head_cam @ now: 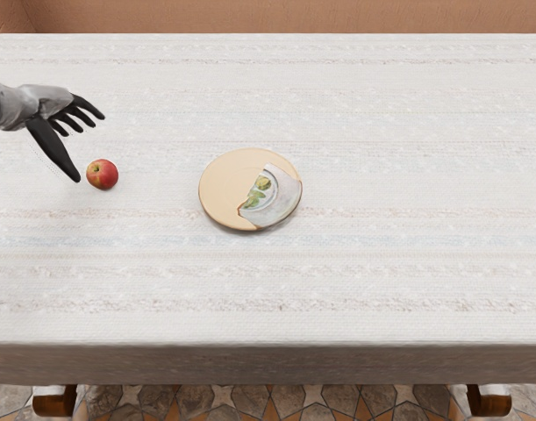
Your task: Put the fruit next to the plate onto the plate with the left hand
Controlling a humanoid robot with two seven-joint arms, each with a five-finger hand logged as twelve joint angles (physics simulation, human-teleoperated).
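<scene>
Left robot hand spread, near 1 apple; 1 plate apart.

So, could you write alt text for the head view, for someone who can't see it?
A robot's left hand, fingers spread and holding nothing, hovers just left of a red apple on a cloth-covered table. A round tan plate lies apart to the apple's right.

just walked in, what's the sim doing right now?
The left robot hand is open, fingers spread, hovering just up-left of a red apple on the table. The apple is not grasped and lies left of the plate, apart from it. Nothing has been put on the plate yet. The right arm is out of view.
</scene>
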